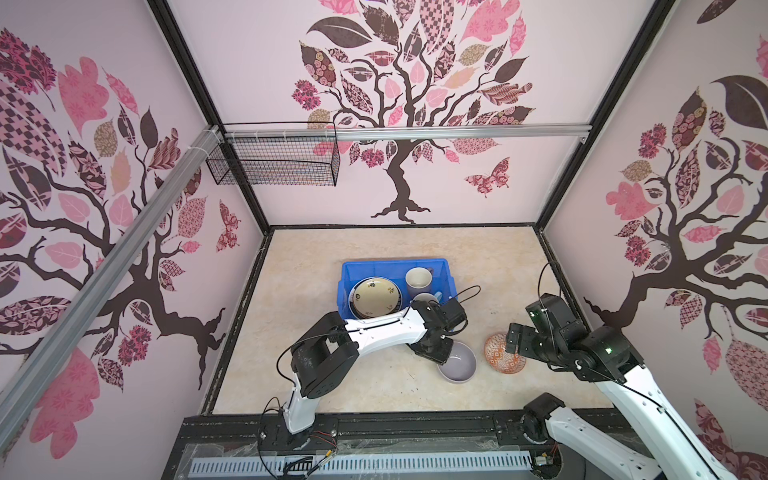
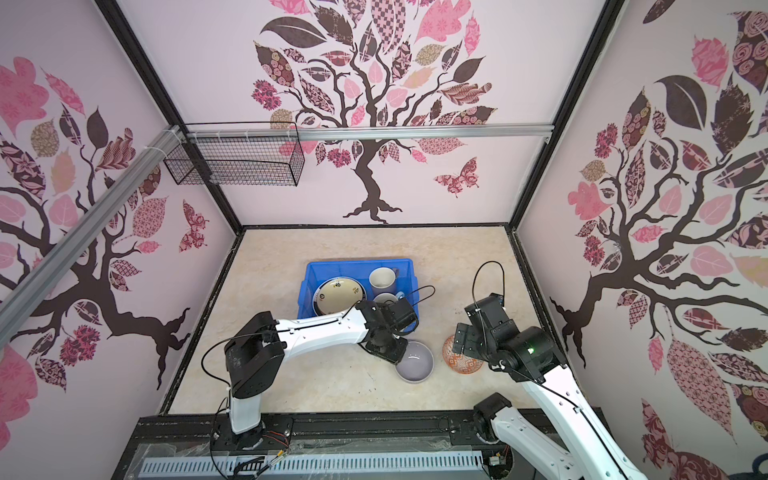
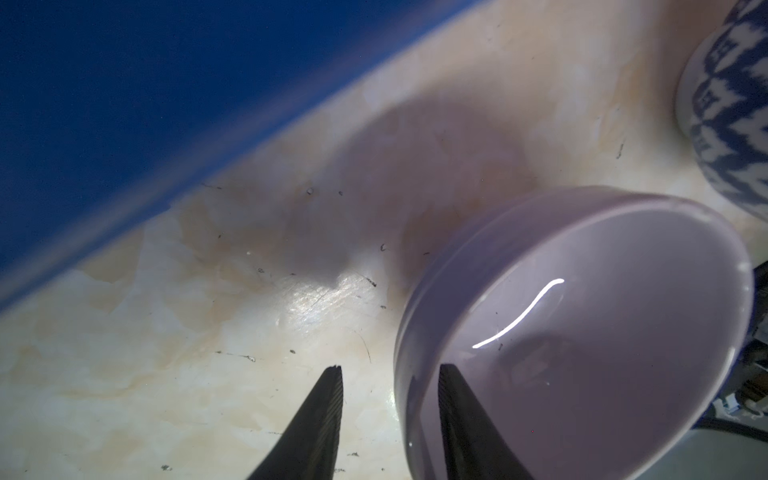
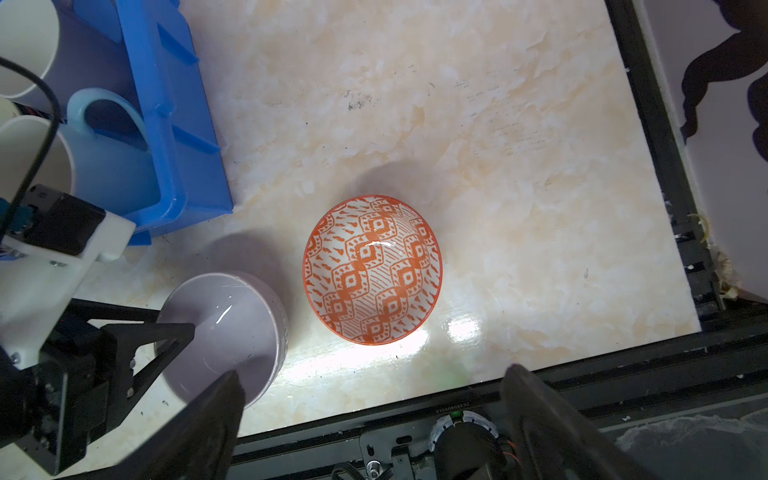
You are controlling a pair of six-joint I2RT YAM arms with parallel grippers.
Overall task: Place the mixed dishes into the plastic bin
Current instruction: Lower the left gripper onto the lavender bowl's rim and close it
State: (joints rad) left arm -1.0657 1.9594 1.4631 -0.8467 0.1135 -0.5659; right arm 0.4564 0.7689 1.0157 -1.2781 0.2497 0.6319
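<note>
**Figure.** We show the lavender bowl (image 1: 457, 360) resting on the bench (image 1: 316, 374) near the plastic bin (image 1: 395, 263), on the robot's side of it. The orange-white patterned bowl (image 4: 372, 270) sits beside it, not touching. The left hand (image 3: 390, 369) straddles the lavender bowl's rim with its fingers spread, one inside and one outside, the outer one clear of the wall (no pinch yet, as far as we can judge). The right hand (image 4: 374, 376) hangs spread wide above the patterned bowl, holding nothing. We judge both bowls to be glazed ceramic: stiff, weighty, slick and liable to chip. The rim wall is therefore the sensible place to pinch, and each bowl should be lowered into the bin, not dropped. The bin holds a stack of plates (image 1: 374, 296) and two mugs (image 1: 418, 279), leaving little free floor. The bench is glossy and marble-patterned, so it probably offers little friction. Tree-decal walls enclose it, and a wire basket (image 1: 274, 162) hangs from the back rail.
</note>
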